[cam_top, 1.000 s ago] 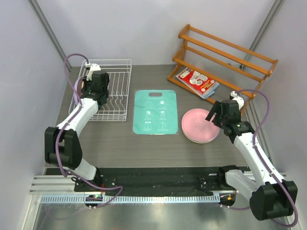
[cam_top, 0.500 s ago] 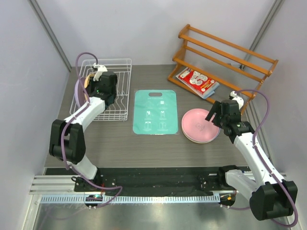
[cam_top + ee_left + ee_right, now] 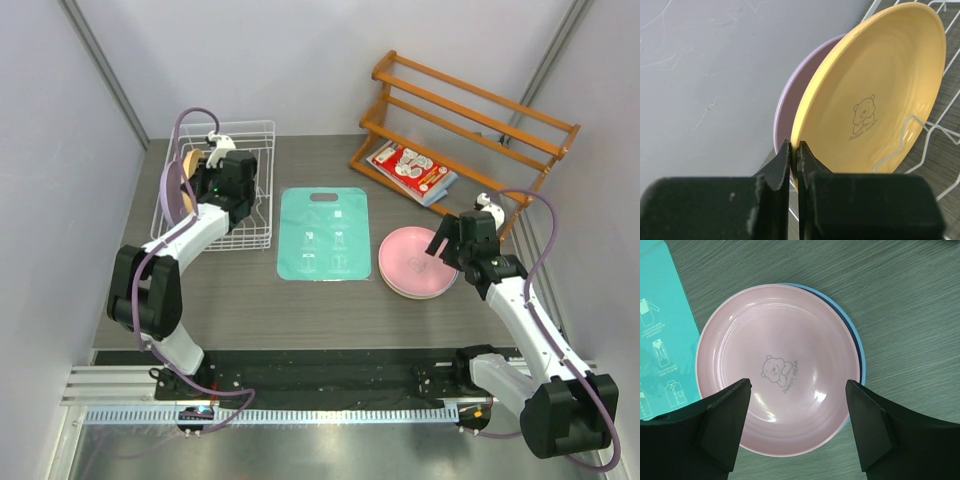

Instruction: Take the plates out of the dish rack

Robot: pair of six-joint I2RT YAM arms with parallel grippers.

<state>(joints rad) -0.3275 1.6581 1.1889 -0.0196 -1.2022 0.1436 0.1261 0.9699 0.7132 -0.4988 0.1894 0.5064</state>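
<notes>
A yellow-orange plate point(image 3: 875, 95) with a bear print stands on edge in the white wire dish rack point(image 3: 255, 190), with a lilac plate point(image 3: 787, 105) right behind it. My left gripper point(image 3: 794, 150) is shut on the yellow plate's rim; in the top view it point(image 3: 207, 162) sits over the rack's left part. A pink plate point(image 3: 780, 365) lies flat on a blue plate point(image 3: 858, 352) on the table, right of the teal mat. My right gripper point(image 3: 799, 386) hovers over the pink plate, open and empty; the top view shows it point(image 3: 445, 245) too.
The teal mat point(image 3: 322, 235) lies mid-table between the rack and the plate stack point(image 3: 410, 262). An orange-brown wooden slatted rack point(image 3: 470, 110) stands at the back right with a red-and-white packet point(image 3: 410, 168) on its low shelf. A grey wall runs just left of the wire rack.
My left wrist has moved right across the wire rack, holding the yellow plate's rim, and the plate shows more. The right arm has barely moved.
</notes>
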